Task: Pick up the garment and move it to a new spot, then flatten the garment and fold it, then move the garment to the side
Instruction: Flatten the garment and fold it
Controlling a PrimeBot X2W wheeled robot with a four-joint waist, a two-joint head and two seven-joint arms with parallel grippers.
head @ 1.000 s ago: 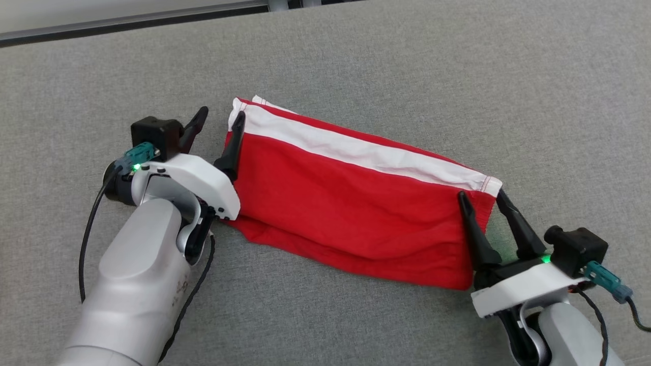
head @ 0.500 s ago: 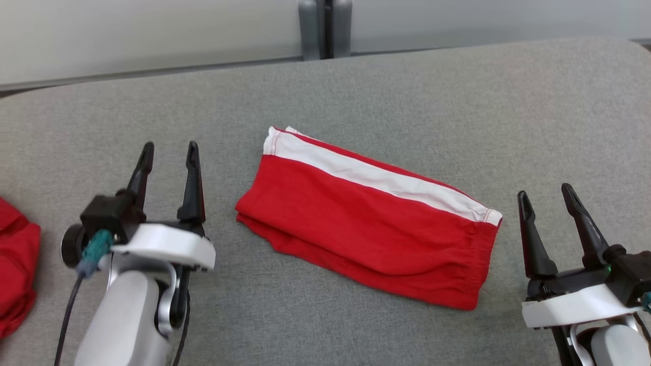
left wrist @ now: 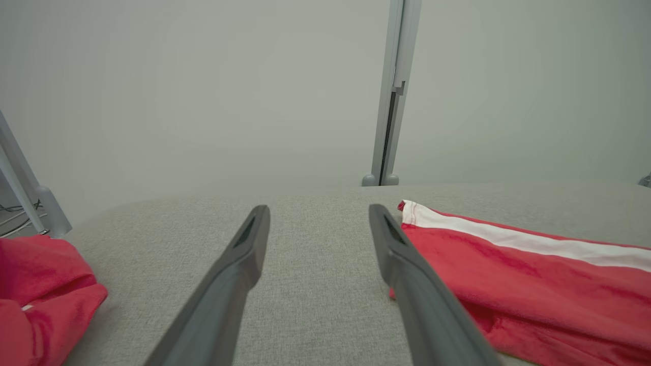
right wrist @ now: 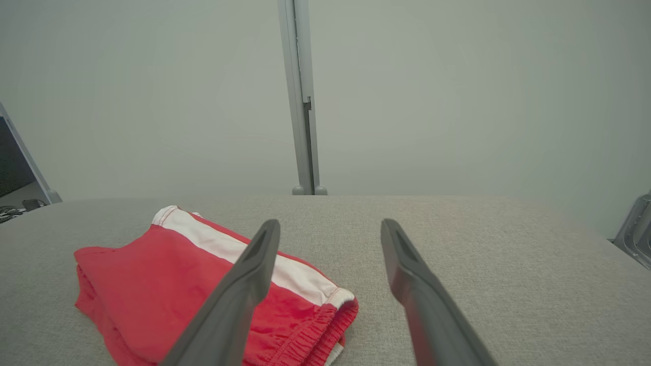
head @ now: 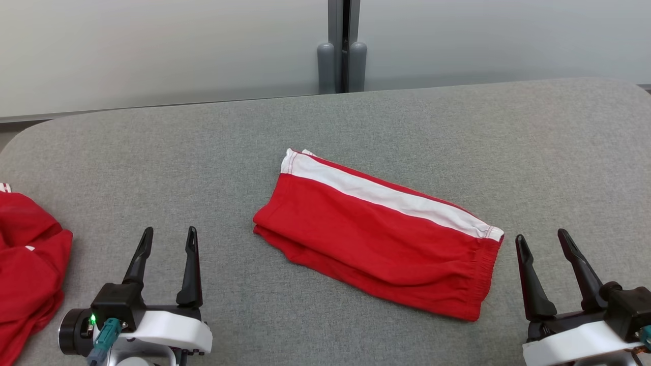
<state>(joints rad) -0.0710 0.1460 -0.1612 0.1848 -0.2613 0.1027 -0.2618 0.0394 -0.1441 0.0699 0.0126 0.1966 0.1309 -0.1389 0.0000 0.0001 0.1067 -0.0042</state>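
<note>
The garment (head: 376, 239) is a pair of red shorts with a white side stripe, folded into a long rectangle that lies slanted across the middle of the grey table (head: 407, 127). My left gripper (head: 169, 239) stands open at the lower left, well clear of the garment's left end. At the lower right my right gripper (head: 542, 240) is open too, just past the elastic waistband end. The left wrist view has the garment (left wrist: 534, 274) to the right of my open left gripper (left wrist: 316, 213). In the right wrist view the garment (right wrist: 152, 284) lies left of my open right gripper (right wrist: 330, 226).
A second red garment (head: 25, 269) lies crumpled at the table's left edge, seen again (left wrist: 40, 295) in the left wrist view. A grey post (head: 341, 46) stands against the pale wall behind the table's rounded far edge.
Both grippers have let go of the garment's ends and drawn back toward me, apart from the cloth. The head camera has tilted up, bringing the wall and the second red garment into view.
</note>
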